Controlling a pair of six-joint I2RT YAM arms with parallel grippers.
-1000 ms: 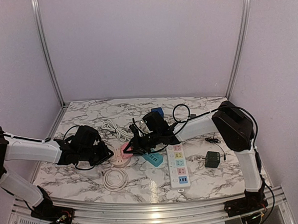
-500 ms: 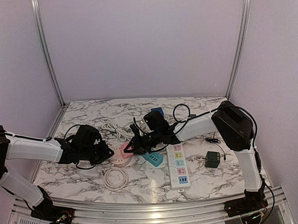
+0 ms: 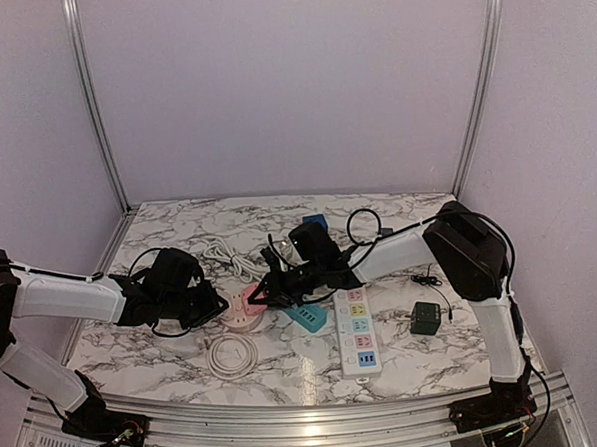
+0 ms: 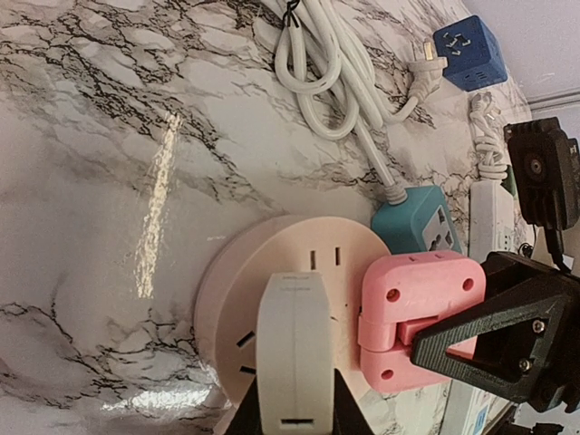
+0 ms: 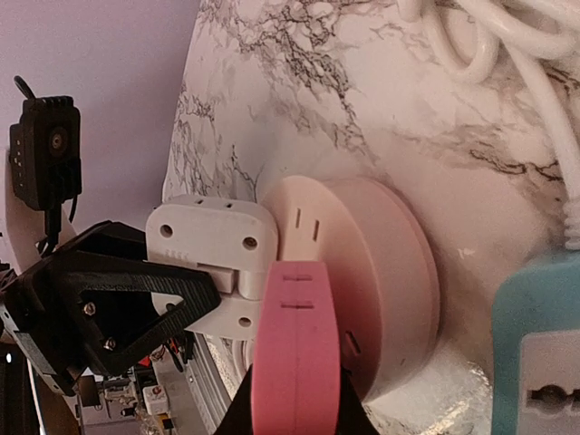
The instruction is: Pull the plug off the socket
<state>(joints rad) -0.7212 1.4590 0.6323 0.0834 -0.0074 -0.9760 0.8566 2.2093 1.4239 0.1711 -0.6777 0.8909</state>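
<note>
Nearest to you, by the arm bases: one coiled white cable (image 3: pixel 230 355), flat on the marble table (image 3: pixel 168 225). To its right lay one white power strip (image 3: pixel 356 331), running front to back, with coloured outlet panels. Further right, apart from the strip, sat one dark green adapter (image 3: pixel 425 318).

Next back, near the table's middle: one round pink socket (image 4: pixel 227 308), lying flat with its slots facing up. Your left gripper (image 4: pixel 295 285), black-fingered, rested its tip on the disc's top from the left. Its fingers were closed with a small gap between them. Your right gripper (image 5: pixel 294 276), black-fingered, met the same disc from the right, likewise closed, and sat just beside the left one. The left claw pinched a white plug, and the right claw a pink one.

Just right of the disc: one teal socket (image 4: pixel 419 222) on a white lead.

Behind: one white cable bundle (image 4: pixel 317 63).

Farthest: one blue cube adapter (image 4: pixel 467 50).
</note>
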